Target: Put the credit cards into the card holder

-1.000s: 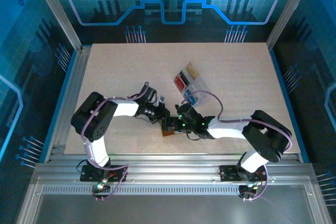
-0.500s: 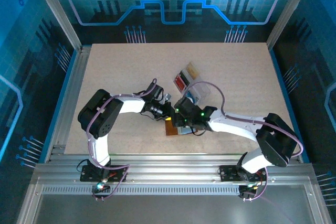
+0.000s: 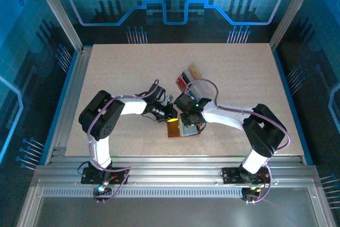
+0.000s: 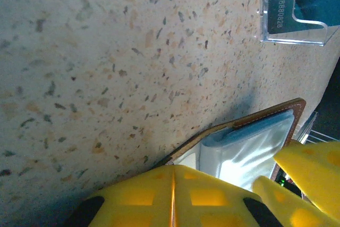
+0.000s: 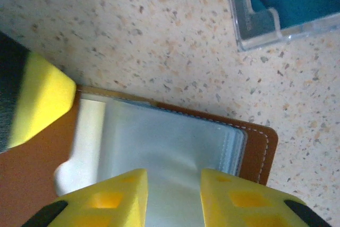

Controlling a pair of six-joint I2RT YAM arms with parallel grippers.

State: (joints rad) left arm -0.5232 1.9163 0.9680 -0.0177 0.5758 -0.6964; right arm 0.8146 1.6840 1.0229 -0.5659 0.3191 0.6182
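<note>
Left gripper (image 4: 172, 176), jaws closed, apparently pins the square brown leather card holder (image 5: 258, 150) open for the right gripper (image 5: 174, 182), jaws slightly apart, empty.

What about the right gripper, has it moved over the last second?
Yes. Seen from above, the right gripper has shifted rightward across the card holder, its wrist swinging back toward the tray.

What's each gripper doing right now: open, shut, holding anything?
Left gripper: shut, at the card holder edge; a grip on it cannot be told.
Right gripper: open, fingers apart over the card holder's pale pockets, no card between them.
</note>
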